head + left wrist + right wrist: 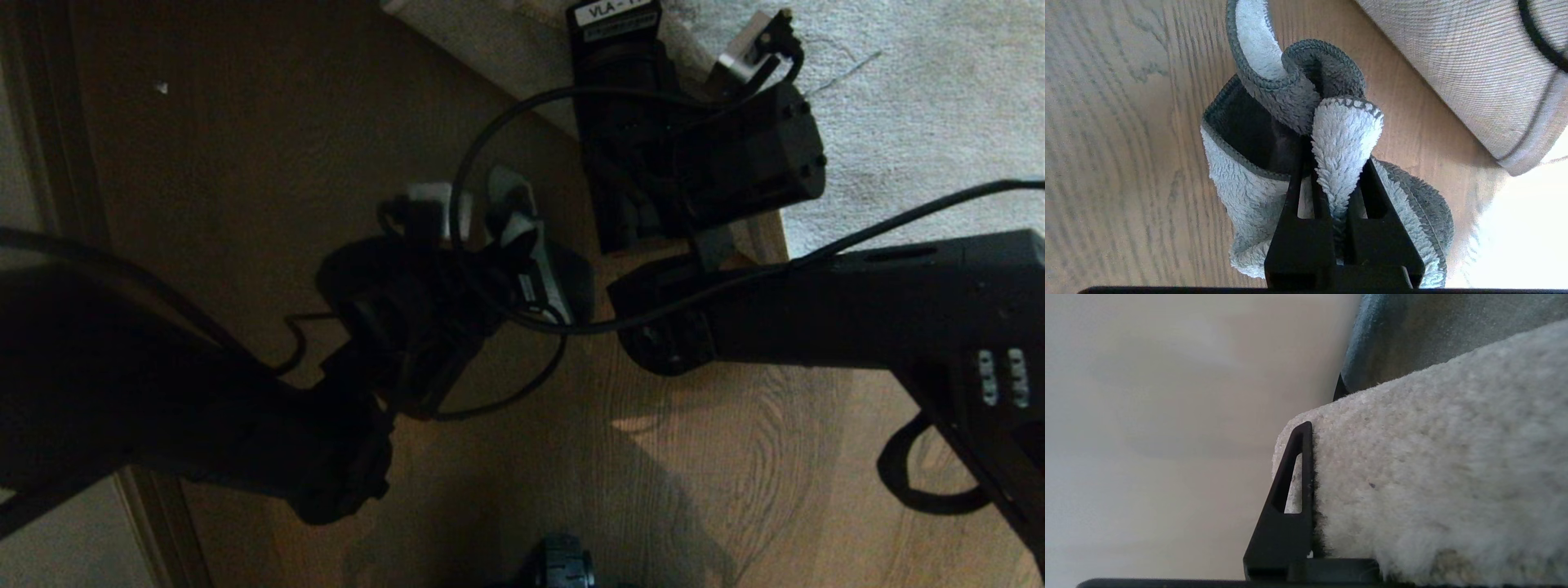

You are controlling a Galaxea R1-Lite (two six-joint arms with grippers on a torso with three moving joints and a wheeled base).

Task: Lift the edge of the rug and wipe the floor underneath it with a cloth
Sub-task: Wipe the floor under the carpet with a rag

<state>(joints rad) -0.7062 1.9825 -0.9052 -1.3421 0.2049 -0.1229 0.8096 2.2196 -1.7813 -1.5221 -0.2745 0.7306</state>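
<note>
Left wrist view shows the left gripper at lower centre of the frame, its two black fingers drawn nearly together and pinching a fold of the cloth, a fluffy pale blue-white towel with a grey stitched border and a darker grey reverse. The cloth bunches out past the fingertips toward the upper middle of the frame and spills to both sides of the fingers, hanging over the floor, brown wood-grain planks that fill the left half. In the upper right of that frame the rug edge runs as a diagonal band, its ribbed pale underside turned outward and a bound hem along the border, raised off the planks. Right wrist view shows the right gripper at lower centre, clamped on the rug edge: one black finger presses flat against the rug's fuzzy pile, while the other finger is hidden behind the rug, which fills the right side of the frame. In the head view the right gripper sits at upper centre at the rug's border, with the left arm in the dark left-centre area over the bare floor, and the rug spreads across the upper right corner.
</note>
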